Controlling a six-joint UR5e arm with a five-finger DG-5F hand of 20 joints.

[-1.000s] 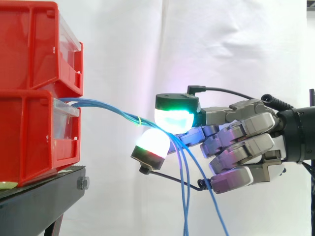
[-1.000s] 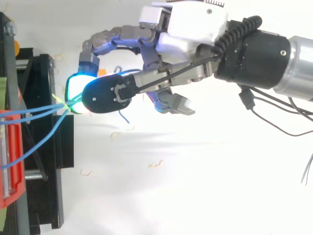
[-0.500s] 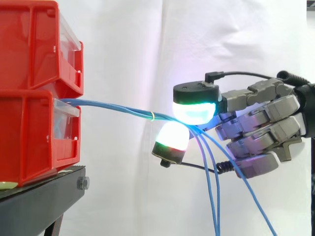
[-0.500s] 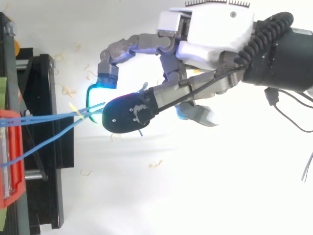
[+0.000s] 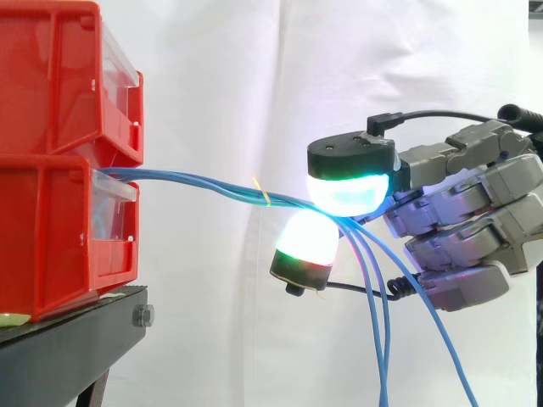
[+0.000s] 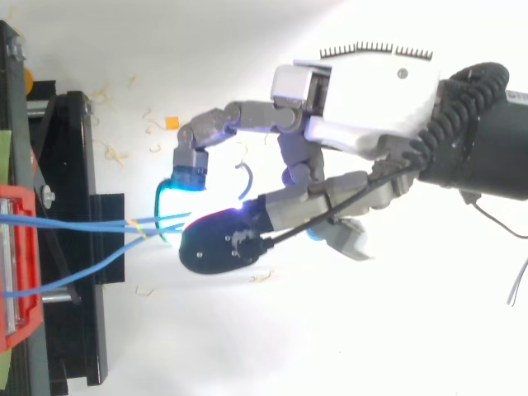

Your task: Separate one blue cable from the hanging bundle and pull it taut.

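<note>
The blue cables (image 5: 195,181) run into the lower red bin (image 5: 51,229), where their ends are hidden, and their hanging lengths leave the side view's bottom edge. Between the hand's (image 5: 475,229) glowing pads (image 5: 344,193) the strands vanish, so which one is pinched cannot be told.

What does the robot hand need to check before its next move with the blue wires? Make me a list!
1. Grip: the hand pinches the blue cables between two glowing pads: ok.
2. Just one cable in the pinch: several strands pass between the pads and hang down below them: not ok.
3. Tautness: the run from the lower red bin to the pads has a slight curve: not ok.
4. Yellow tie: on the bundle, apart from the pads: ok.
5. Lower red bin rests on the black stand: ok.
</note>
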